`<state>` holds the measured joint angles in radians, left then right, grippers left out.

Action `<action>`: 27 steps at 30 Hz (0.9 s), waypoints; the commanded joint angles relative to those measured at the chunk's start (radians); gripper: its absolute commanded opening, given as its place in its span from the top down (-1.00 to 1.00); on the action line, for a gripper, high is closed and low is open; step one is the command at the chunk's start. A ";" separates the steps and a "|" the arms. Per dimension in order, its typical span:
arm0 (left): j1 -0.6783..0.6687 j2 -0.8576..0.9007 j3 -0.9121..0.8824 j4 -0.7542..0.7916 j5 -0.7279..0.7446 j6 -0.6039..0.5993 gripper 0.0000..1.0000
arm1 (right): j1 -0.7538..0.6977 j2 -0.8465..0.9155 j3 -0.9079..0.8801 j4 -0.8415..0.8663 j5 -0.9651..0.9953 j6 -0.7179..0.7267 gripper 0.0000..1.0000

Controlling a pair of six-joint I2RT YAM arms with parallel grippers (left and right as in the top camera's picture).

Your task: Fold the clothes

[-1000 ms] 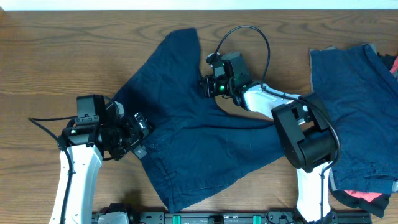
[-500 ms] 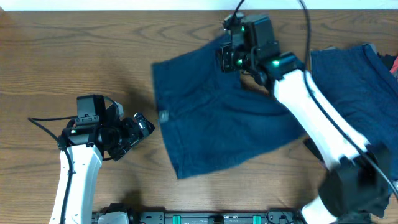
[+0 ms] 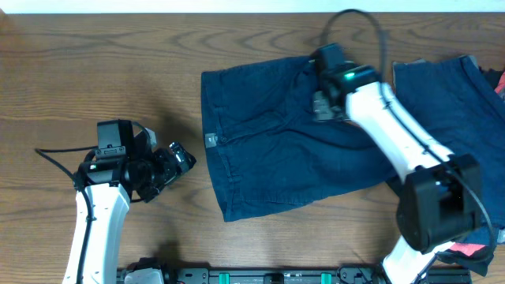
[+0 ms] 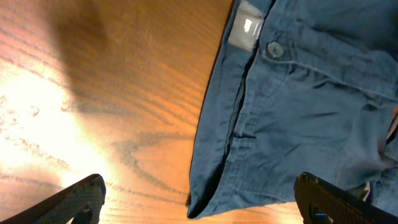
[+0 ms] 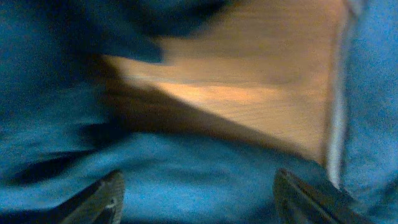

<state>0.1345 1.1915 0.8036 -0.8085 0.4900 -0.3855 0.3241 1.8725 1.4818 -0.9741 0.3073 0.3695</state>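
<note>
The left jaws gape wide, empty, beside the shorts (image 3: pixel 276 154); right jaws wide over them.

**Overhead view:** even, diffuse light. The shorts (image 3: pixel 276 150) and counter (image 3: pixel 95 63) are sharp, with only soft shadows along the shorts' edge.

**Left wrist view:** strong warm glare on the counter left of the shorts, with a dark shadow above that patch. The shorts are in focus; the fingers (image 4: pixel 78 196) are dark and soft at the lower corners.

**Right wrist view:** heavy motion blur throughout. The cloth (image 5: pixel 186 180) is smeared, one bright counter strip lies above it, and the fingers (image 5: pixel 102 196) are indistinct.
</note>
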 commanded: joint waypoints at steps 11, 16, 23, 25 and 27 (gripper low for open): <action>-0.151 0.049 -0.004 0.035 -0.012 0.034 -0.96 | -0.272 -0.025 0.011 -0.214 -0.368 -0.072 -0.71; -0.255 0.163 -0.004 0.078 -0.012 -0.017 -0.96 | -0.292 -0.025 0.011 -0.249 -0.360 -0.079 -0.74; -0.338 0.362 -0.004 0.207 -0.011 -0.039 -0.96 | -0.264 -0.024 0.006 -0.076 -0.492 -0.144 -0.80; -0.349 0.404 -0.004 0.233 -0.012 -0.039 -0.96 | -0.243 -0.021 -0.004 0.004 -0.522 -0.181 -0.79; -0.351 0.435 -0.004 0.253 -0.012 -0.039 -0.96 | -0.219 -0.012 -0.014 0.066 -0.512 -0.205 -0.74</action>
<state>-0.2119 1.5925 0.8036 -0.5686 0.4866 -0.4183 0.0673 1.8709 1.4799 -0.9466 -0.1528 0.2352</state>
